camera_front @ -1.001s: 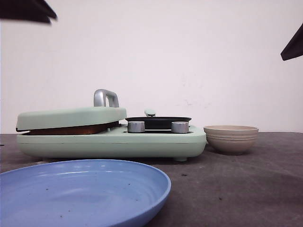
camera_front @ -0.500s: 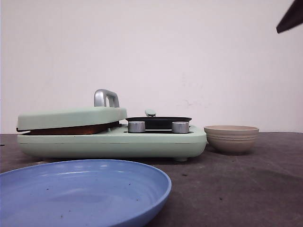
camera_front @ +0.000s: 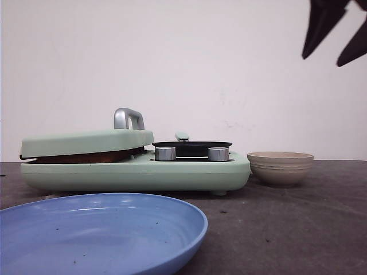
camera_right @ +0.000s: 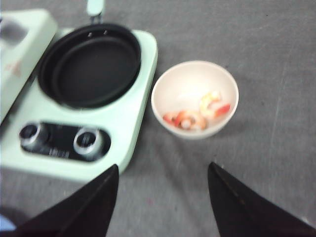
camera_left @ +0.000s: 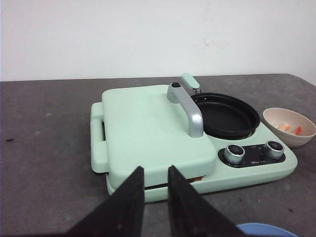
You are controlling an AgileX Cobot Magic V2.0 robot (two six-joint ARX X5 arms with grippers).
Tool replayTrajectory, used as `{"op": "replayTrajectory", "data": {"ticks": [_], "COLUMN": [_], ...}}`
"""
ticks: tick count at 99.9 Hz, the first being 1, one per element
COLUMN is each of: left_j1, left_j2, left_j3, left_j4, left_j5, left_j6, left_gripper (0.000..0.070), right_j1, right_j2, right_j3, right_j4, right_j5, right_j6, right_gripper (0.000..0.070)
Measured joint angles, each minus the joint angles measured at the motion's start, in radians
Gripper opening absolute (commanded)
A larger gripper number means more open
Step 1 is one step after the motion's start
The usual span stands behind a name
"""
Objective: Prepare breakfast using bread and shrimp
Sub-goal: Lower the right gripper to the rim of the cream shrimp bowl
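The bread shows only as a brown crust edge (camera_front: 86,157) under the closed lid of the mint-green breakfast maker (camera_front: 137,172); the edge also shows in the left wrist view (camera_left: 196,178). The shrimp (camera_right: 197,116) lie in the beige ribbed bowl (camera_right: 187,79), right of the maker, and show in the left wrist view (camera_left: 289,128). My left gripper (camera_left: 155,170) hovers before the maker's front, its jaws nearly together and empty. My right gripper (camera_right: 163,165) is open and empty, high above the bowl (camera_front: 280,169); it shows at the top right of the front view (camera_front: 321,60).
An empty black pan (camera_right: 91,64) sits on the maker's right half, with two silver knobs (camera_front: 165,153) in front. The lid has a silver handle (camera_left: 190,106). A blue plate (camera_front: 97,232) lies close in front. Dark table all round.
The left gripper has left the top left of the front view. The right gripper has moved left and down from the top right corner, both fingers now showing.
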Motion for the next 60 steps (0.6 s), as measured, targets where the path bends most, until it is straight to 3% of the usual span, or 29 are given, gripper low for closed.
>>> {"op": "replayTrajectory", "data": {"ticks": [30, 60], "left_j1": [0.0, 0.0], "left_j2": [-0.011, -0.011], "left_j3": [0.0, 0.0], "left_j4": [-0.004, -0.004], "left_j5": [0.0, 0.0], "left_j6": [0.003, 0.006], "left_gripper": [0.0004, 0.0006], "right_j1": [-0.193, -0.268], "right_j2": [0.311, 0.524], "right_j3": [0.159, 0.205], "right_j4": [-0.047, -0.031], "right_j5": [-0.216, -0.291], "right_j6": [0.004, 0.02], "right_gripper": [0.0358, 0.0358]}}
